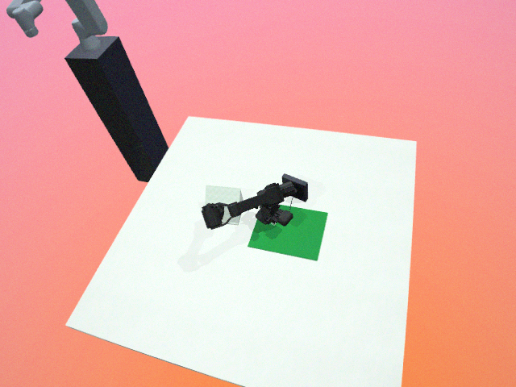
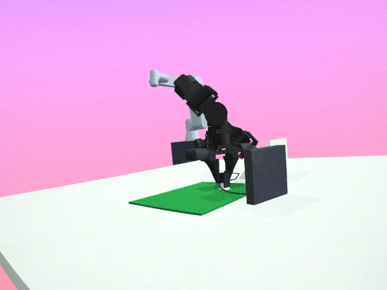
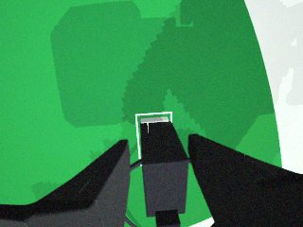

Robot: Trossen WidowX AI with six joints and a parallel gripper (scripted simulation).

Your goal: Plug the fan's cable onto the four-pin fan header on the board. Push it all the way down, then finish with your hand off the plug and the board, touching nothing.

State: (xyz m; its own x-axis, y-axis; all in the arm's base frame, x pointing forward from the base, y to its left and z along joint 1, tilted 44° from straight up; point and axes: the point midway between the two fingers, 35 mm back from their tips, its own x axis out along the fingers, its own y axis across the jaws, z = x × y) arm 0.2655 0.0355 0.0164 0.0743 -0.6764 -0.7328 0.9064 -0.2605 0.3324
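Observation:
The green board (image 1: 291, 245) (image 2: 175, 201) (image 3: 28, 71) lies flat. The white header (image 2: 224, 188) (image 3: 153, 120) stands near its edge, inside a white outline in the wrist view. The dark plug (image 2: 223, 177) (image 3: 165, 186) stands upright at the header and covers most of it. No pins show; whether it is fully down I cannot tell. My gripper (image 2: 222, 183) (image 3: 158, 144) is open around the plug, with a gap on each side in the wrist view. The black cable (image 2: 234, 193) curves from the plug over the board towards the dark square fan (image 1: 295, 188) (image 2: 267, 174).
The fan stands upright beside the board, close to my arm. A pale block (image 1: 220, 193) (image 2: 279, 142) stands behind, near my arm's base. A grey second arm (image 1: 90, 18) (image 2: 196, 119) is mounted on a dark pedestal (image 1: 116, 104) (image 2: 182, 153) at the table's edge.

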